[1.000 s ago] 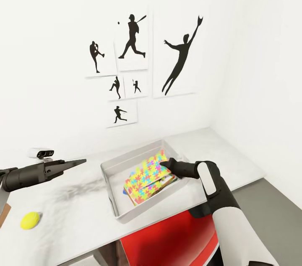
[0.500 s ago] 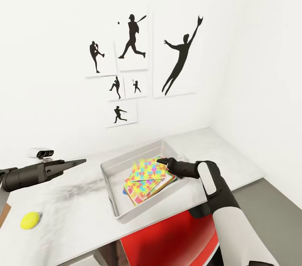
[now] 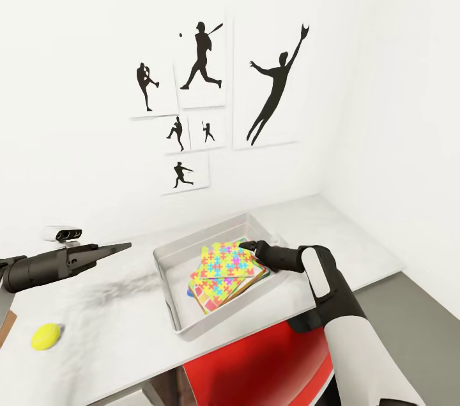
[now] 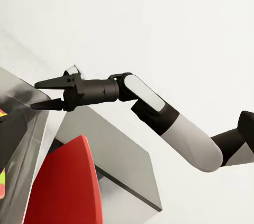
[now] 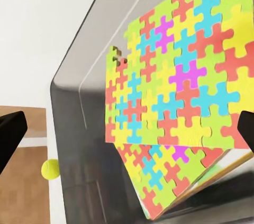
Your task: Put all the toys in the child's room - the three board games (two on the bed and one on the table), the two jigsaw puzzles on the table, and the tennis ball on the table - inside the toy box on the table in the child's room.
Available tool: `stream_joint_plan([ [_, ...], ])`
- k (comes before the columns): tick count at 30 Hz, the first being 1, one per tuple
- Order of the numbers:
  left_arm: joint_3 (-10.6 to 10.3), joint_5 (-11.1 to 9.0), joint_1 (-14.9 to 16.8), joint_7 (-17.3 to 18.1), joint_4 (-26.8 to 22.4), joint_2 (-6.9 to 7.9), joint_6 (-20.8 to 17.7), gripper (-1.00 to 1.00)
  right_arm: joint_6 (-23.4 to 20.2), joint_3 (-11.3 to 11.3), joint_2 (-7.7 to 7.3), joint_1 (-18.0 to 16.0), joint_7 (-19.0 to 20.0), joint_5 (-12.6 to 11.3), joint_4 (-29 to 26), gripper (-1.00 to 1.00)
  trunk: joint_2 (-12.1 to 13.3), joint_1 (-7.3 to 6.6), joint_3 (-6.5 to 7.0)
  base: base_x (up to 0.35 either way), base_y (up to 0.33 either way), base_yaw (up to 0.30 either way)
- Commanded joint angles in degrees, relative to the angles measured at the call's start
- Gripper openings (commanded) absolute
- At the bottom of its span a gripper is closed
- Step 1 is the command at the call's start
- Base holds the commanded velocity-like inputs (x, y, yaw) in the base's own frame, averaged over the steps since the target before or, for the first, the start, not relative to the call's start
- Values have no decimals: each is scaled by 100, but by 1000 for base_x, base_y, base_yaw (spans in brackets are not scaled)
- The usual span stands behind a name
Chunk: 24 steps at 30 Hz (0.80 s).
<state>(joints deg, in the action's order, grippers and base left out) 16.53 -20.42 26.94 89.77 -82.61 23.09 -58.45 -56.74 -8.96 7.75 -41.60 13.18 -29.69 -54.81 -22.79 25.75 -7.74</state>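
The light-grey toy box (image 3: 167,278) sits on the table (image 3: 108,323). Two jigsaw puzzles lie stacked in it, the top one (image 3: 228,261) (image 5: 180,81) flat and skewed over the lower one (image 3: 214,293) (image 5: 159,179). Coloured edges of flat boxes (image 3: 190,293) peek out beneath them. My right gripper (image 3: 246,245) (image 4: 38,94) hovers open just over the top puzzle's far corner, holding nothing. The tennis ball (image 3: 46,336) (image 5: 50,169) rests near the table's left front. Above the table left of the box, my left gripper (image 3: 124,245) points toward the box, open and empty.
A red seat (image 3: 268,361) stands under the table's front edge below the box. A small white camera (image 3: 62,234) sits on my left arm's wrist. Black sports silhouettes (image 3: 204,67) hang on the white wall behind. The wall corner closes off the right.
The upper puzzle left my right gripper, dropped from a tilt and now lies flat on the pile. The right gripper drew slightly back. The left arm stayed still.
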Motion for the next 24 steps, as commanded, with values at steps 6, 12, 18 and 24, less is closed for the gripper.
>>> stream_joint_plan([
  [6,-1,3,5,23,-1,3,-61,100,-18,-6,7,40,546,67,-335,100,-13,4,-1,0,0,-22],
  [12,-1,3,5,23,-1,2,-61,100,-17,-1,-3,68,666,69,-436,100,-13,4,45,0,0,-97],
  [18,-1,3,5,23,-1,2,-61,100,-29,-13,-40,106,758,68,-758,100,-13,4,96,0,0,-100],
  [24,-1,3,5,23,-1,10,-61,100,-32,-13,-73,269,1616,71,-1523,100,-13,4,148,-1,4,-78],
])
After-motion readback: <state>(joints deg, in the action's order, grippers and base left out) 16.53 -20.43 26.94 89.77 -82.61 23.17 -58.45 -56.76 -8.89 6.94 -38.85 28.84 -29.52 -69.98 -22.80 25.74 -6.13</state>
